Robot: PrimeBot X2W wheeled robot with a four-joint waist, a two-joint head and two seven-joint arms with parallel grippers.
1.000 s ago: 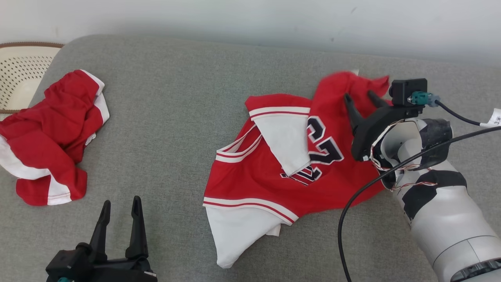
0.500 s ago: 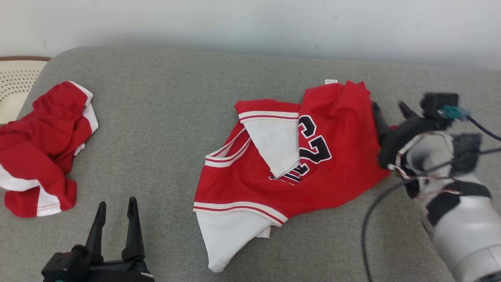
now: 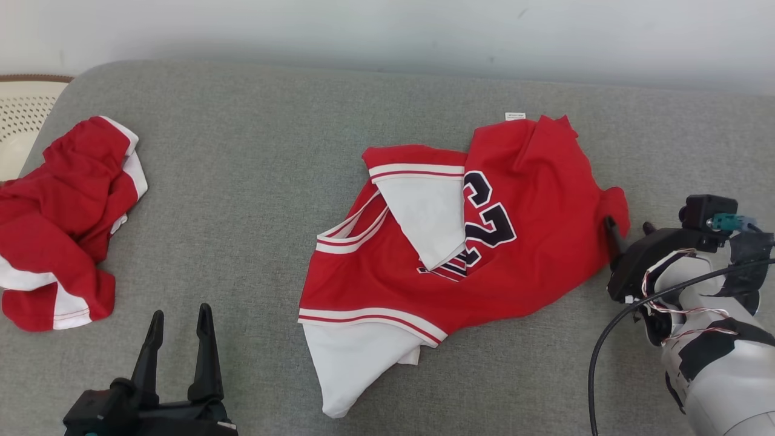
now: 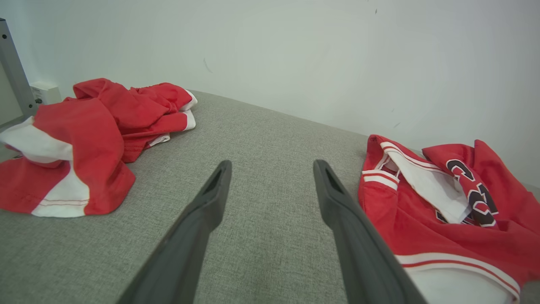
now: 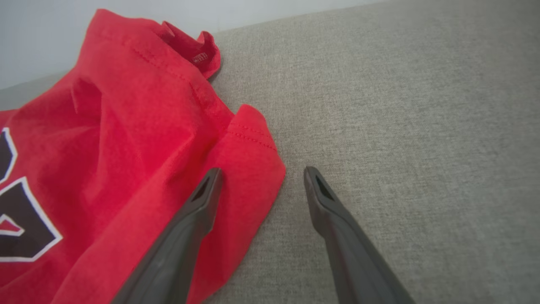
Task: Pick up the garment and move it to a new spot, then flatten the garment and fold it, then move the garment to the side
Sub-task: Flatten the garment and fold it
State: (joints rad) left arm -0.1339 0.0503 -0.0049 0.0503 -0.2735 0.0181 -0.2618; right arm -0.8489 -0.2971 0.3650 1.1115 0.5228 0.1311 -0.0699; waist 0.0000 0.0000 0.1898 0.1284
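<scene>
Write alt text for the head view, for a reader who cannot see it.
A rumpled red jersey with black numerals lies on a grey cushion, with the right gripper open at its right edge. The left gripper rests open at lower left, near a smaller red garment; a perforated basket sits at upper left.

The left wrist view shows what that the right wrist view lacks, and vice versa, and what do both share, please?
Left wrist view: the left gripper, open over grey cushion, and a crumpled smaller red garment. Right wrist view: the right gripper, open, one finger over a red corner of the jersey. Both: the jersey, its black numerals, the cushion and pale wall.
</scene>
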